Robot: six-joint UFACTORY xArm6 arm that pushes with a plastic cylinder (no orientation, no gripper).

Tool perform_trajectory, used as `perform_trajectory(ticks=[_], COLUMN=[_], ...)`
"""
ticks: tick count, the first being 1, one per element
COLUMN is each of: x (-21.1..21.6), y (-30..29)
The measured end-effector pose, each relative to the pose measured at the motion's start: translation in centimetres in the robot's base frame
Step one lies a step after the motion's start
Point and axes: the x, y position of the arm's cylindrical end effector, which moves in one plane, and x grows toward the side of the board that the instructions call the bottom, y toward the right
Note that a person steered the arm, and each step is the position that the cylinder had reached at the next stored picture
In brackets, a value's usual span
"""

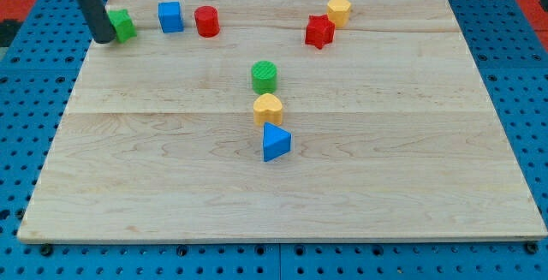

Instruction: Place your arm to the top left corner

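My dark rod comes down from the view's top left, and my tip rests on the wooden board near its top left corner. A green block sits just right of my tip, touching or nearly touching the rod. A blue cube and a red cylinder stand in a row to the right of it along the top edge.
A yellow block and a red star-like block sit at the top right. A green cylinder, a yellow heart-like block and a blue triangle form a column at the centre. Blue pegboard surrounds the board.
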Motion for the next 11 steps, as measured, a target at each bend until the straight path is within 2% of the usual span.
perform_trajectory(ticks=[1, 2, 3, 4, 5, 6, 7, 9, 11], x=[-1.3, -2.7, -3.4, -3.3, 2.0, 1.9, -2.5, -3.8, -10.1], y=[-1.2, 3.1, 5.1, 3.5, 2.8, 3.2, -1.7, -2.9, -2.9])
